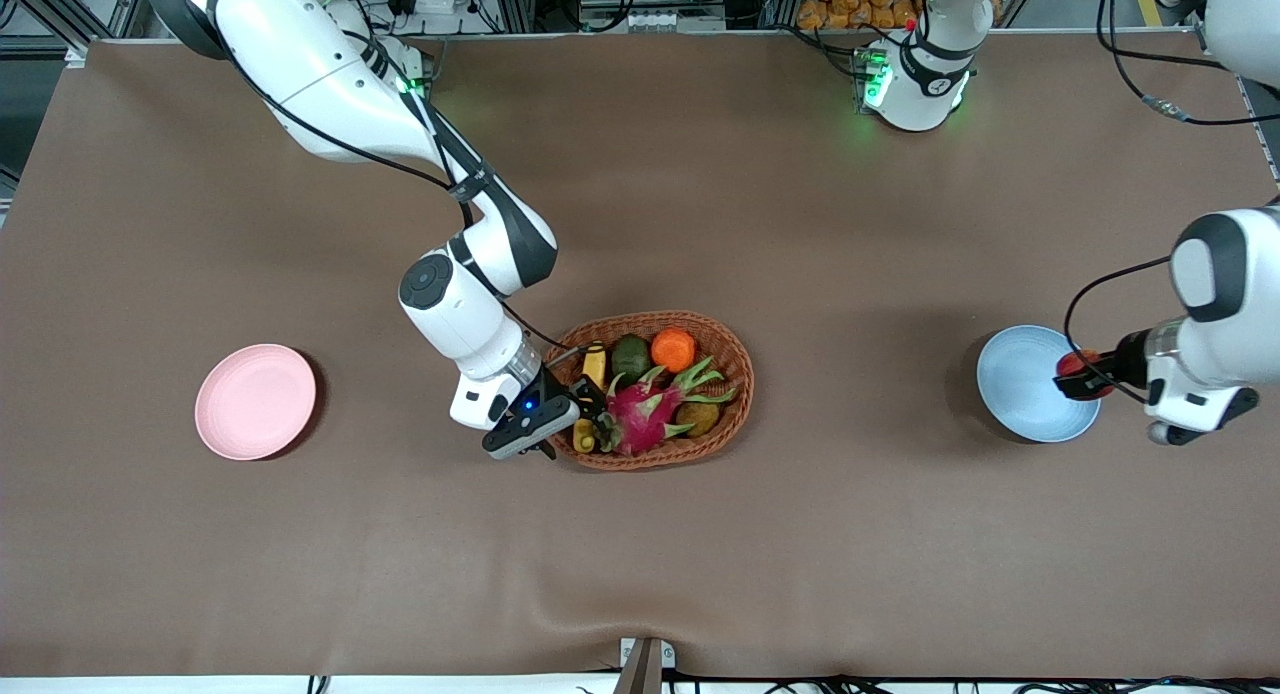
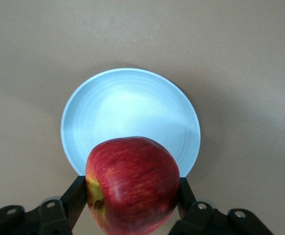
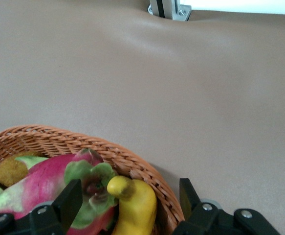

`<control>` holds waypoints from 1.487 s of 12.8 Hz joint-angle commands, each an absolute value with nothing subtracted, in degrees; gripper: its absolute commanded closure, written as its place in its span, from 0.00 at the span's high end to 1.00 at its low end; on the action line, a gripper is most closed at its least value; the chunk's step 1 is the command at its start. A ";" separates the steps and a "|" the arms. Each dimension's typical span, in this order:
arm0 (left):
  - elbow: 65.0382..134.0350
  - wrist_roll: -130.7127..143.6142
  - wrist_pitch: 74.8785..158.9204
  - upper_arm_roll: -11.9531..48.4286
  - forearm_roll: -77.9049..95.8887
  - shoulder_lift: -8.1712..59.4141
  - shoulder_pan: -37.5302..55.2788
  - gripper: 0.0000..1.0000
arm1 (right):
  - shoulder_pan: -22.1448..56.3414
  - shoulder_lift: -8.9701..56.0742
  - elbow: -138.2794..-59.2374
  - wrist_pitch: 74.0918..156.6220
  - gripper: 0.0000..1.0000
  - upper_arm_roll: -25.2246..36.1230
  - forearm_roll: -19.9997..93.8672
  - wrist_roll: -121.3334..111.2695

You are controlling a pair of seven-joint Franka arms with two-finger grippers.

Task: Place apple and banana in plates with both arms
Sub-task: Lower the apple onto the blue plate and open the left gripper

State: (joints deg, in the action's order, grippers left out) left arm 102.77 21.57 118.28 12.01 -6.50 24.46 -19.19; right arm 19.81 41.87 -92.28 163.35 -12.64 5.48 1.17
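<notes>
Front view, left pincer (image 1: 1072, 377) pinching round apple (image 1: 1078, 363), right pincer (image 1: 590, 411) spread astride banana (image 1: 592, 366)

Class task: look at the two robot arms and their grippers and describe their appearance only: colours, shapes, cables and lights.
Both arms are bulky, rounded white segments joined by black joints, with thin black cables looped along them. The left arm's base glows green. Each ends in a black two-finger gripper: the right gripper has a small blue light on its body, and the left gripper has flat black fingers with visible screw heads at their mounts.

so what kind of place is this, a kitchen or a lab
Most likely a robotics lab: two white arms bolted along a brown-covered table, aluminium framing and cables at its edge, and toy-like fruit staged in a wicker basket between a pink plate and a blue plate.
</notes>
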 commanded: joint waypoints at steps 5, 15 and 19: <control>104.77 20.65 125.93 12.30 -11.04 30.39 -21.00 0.00 | 20.30 45.79 -88.42 165.94 0.83 -12.39 4.48 1.93; 103.81 20.30 112.91 16.68 -11.61 14.12 -21.27 1.00 | 20.39 47.02 -88.51 167.52 0.58 -12.30 2.81 1.85; 95.21 14.88 97.07 18.63 -3.79 1.95 -21.36 1.00 | 20.57 46.93 -88.86 167.61 0.54 -12.30 2.90 1.93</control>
State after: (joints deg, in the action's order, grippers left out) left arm 97.00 18.96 101.59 18.70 -6.94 5.55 -20.76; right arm 20.10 45.87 -89.65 165.63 -12.44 4.06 1.31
